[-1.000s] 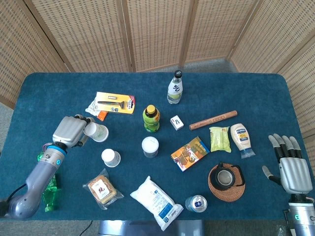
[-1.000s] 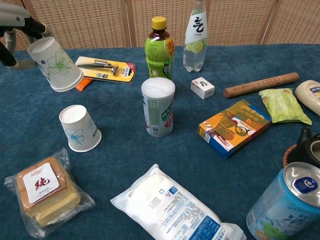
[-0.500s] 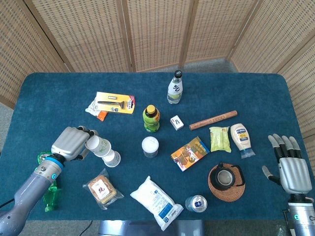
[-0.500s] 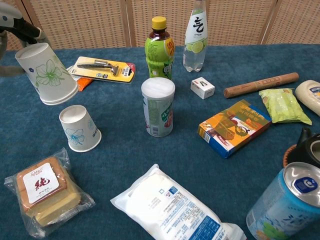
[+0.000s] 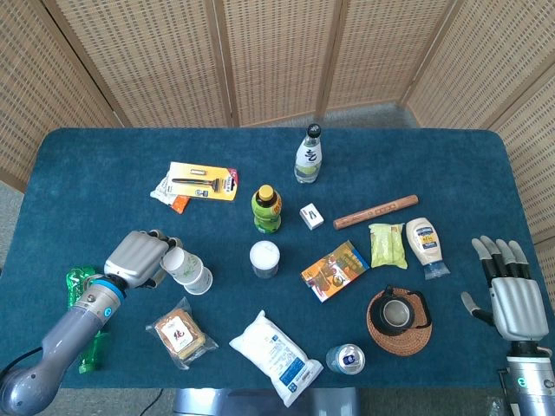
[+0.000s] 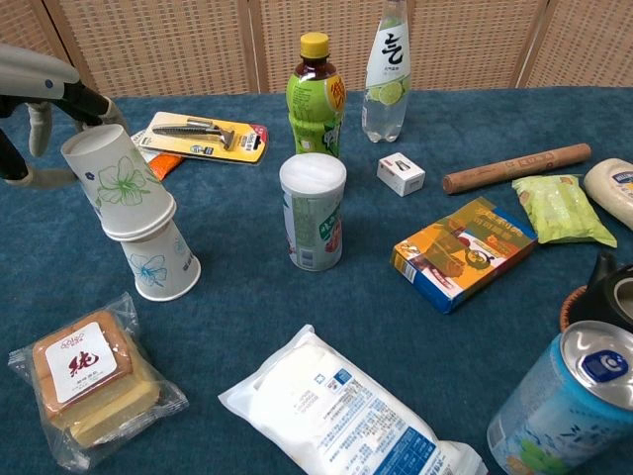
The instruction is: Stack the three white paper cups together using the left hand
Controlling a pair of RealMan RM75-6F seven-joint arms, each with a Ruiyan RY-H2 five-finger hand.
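Observation:
A white paper cup with a green flower print (image 6: 117, 183) is upside down and tilted, its rim over the base of a second upturned white cup (image 6: 163, 265) standing on the blue cloth. My left hand (image 6: 45, 94) grips the upper cup by its base end. In the head view the left hand (image 5: 139, 257) is at the table's left front, with the held cup (image 5: 180, 263) pointing toward the standing cup (image 5: 199, 279). A third cup does not show separately. My right hand (image 5: 512, 295) hovers at the far right with its fingers spread and holds nothing.
A wrapped biscuit pack (image 6: 89, 381) lies just in front of the cups. A white can (image 6: 313, 210) stands to their right, a green bottle (image 6: 316, 94) and a razor pack (image 6: 203, 136) behind. A white bag (image 6: 346, 411) lies at the front; a crushed green bottle (image 5: 87, 334) is beside my left forearm.
My left hand carried the flower-print cup from the back left toward the front and brought it over the standing cup. The right hand has not moved.

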